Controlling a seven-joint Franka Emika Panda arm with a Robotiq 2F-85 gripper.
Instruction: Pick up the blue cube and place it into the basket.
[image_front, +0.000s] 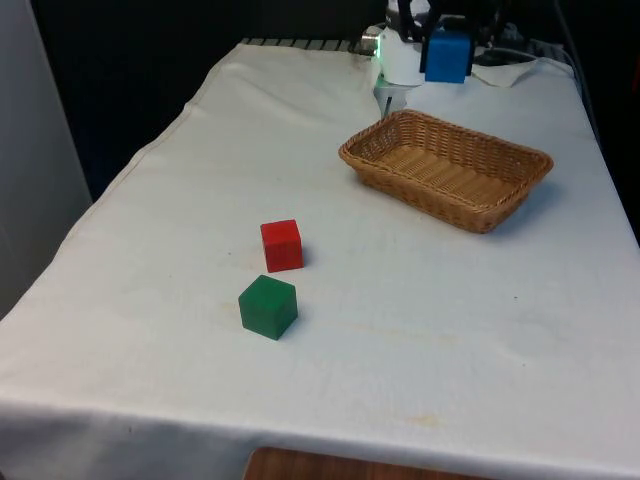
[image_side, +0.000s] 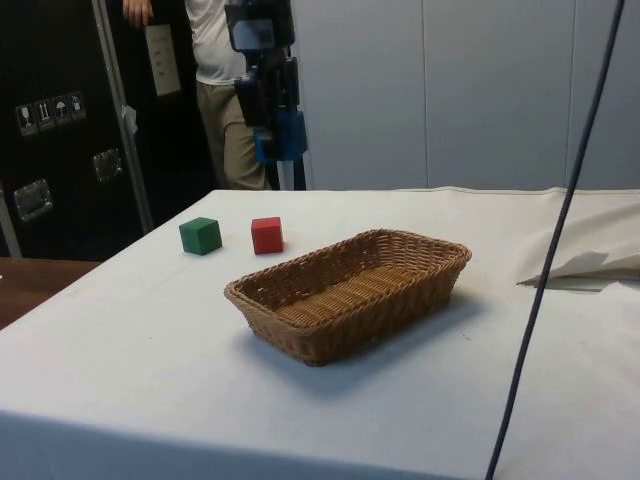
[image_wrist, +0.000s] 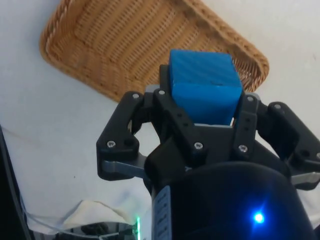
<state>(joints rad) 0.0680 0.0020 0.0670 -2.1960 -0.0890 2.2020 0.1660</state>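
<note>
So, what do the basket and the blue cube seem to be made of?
The basket looks like woven wicker or rattan, light brown and matte: its braided rim and ribbed strands are plain to see. The blue cube, held in the tool, looks like matte plastic, perhaps 3D-printed, given the fine parallel lines on one face; painted wood cannot be excluded.

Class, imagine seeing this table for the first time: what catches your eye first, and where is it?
The blue cube stands out, clamped in the gripper and held in the air above the table, up over the basket. Next come the red cube and green cube, close together on the white cloth.
</note>
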